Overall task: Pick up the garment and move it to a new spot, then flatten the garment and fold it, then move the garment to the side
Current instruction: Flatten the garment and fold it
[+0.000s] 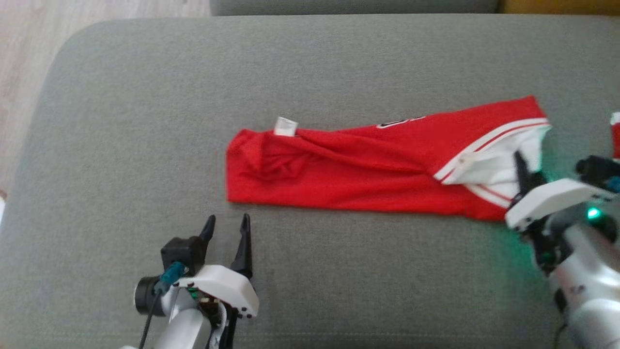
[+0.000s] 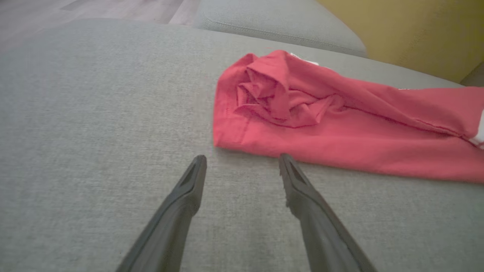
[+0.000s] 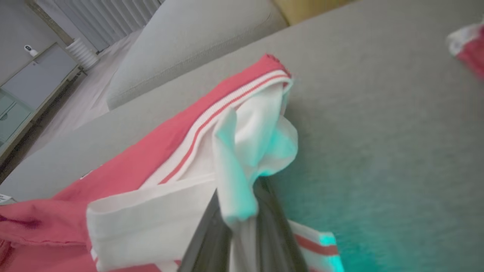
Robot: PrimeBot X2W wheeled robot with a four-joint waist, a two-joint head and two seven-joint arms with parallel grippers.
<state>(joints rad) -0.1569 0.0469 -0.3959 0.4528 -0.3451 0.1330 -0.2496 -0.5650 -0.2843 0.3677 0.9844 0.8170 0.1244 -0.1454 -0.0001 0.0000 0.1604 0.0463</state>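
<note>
A red garment [image 1: 348,169] with a white striped band lies stretched left to right on the grey cushion [image 1: 145,121], its left end bunched into folds [image 2: 272,98]. My left gripper [image 1: 228,219] is open, moving low above the cushion just in front of the garment's near left corner [image 2: 227,143], fingertips [image 2: 284,160] almost at the hem and nothing between them. My right gripper [image 1: 519,160] is at the garment's right end, shut on the white fabric [image 3: 242,151], which is pinched between its two fingers [image 3: 206,238] and bulges up above them.
A small red and white piece of cloth [image 1: 615,133] lies at the cushion's far right edge. A second grey cushion [image 1: 353,6] sits behind. Wooden floor [image 1: 24,72] runs past the left edge. Bare cushion spreads left of and in front of the garment.
</note>
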